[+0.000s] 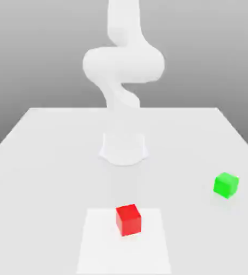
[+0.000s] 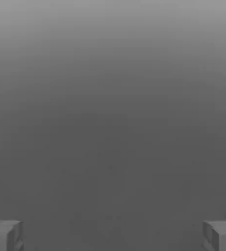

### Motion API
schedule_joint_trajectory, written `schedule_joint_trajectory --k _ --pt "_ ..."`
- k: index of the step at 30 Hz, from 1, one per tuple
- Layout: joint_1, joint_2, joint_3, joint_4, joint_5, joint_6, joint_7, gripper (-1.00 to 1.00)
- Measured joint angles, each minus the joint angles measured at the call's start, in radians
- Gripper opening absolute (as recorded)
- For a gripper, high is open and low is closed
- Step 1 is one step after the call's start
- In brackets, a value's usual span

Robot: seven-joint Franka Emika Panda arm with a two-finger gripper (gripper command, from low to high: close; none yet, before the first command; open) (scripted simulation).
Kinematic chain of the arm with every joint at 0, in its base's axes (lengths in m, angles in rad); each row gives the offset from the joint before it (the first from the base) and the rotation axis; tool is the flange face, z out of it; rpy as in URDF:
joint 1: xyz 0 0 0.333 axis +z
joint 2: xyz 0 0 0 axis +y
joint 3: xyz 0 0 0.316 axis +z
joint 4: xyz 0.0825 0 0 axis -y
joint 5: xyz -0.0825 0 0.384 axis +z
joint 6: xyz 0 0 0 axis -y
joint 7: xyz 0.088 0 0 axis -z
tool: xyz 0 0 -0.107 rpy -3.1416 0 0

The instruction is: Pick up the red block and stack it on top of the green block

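The red block [image 1: 128,219], a small plain cube, rests on the table near the front, on a paler square patch [image 1: 99,241]. The green block [image 1: 225,185], a cube of about the same size, sits apart from it toward the exterior view's right and a little farther back. In the hand view my gripper [image 2: 113,236] is open: its two grey fingertips [image 2: 6,235] stand far apart with nothing between them, facing plain grey background. Neither block is touched.
The white arm [image 1: 123,64] rises from its round base [image 1: 124,147] at the middle of the light grey table [image 1: 40,161], behind both blocks. The table's far edge runs across the back.
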Motion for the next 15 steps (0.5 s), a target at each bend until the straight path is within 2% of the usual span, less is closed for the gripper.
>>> schedule_joint_trajectory --k 10,15 --pt "0.117 0.366 -0.095 -0.24 0.09 0.223 -0.205 0.0" --pt "0.137 0.565 -0.093 -0.371 0.073 0.352 -0.271 0.0"
